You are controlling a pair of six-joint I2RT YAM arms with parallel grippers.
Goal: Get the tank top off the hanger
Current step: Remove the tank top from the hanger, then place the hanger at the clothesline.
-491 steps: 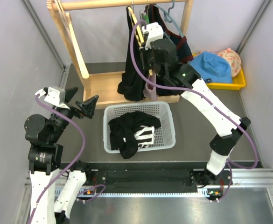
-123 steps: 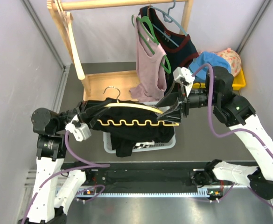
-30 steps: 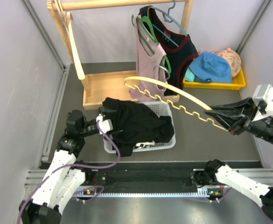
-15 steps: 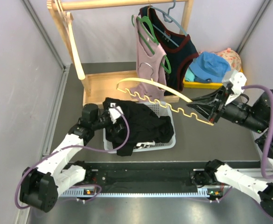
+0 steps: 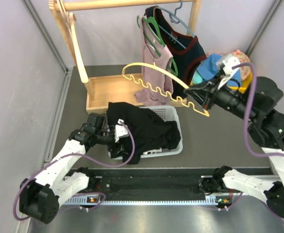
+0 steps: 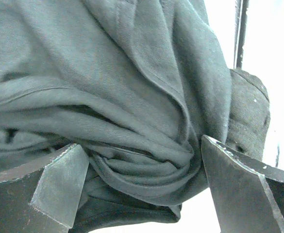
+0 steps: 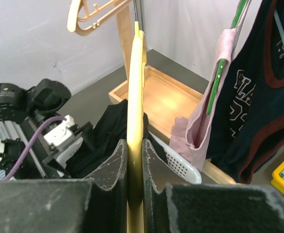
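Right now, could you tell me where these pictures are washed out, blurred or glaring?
Left wrist: right edge is blown out white behind the tank top. Right wrist: the claw fingers on the hanger are soft, the background sharp. Top external: even light, a glare strip on the rail.

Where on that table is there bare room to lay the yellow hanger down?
The grey table is bare right of the white basket, in front of the yellow bin. The left half of the wooden rack base is bare too. Crowded: the basket, heaped with black clothes, and under the hanging tops.
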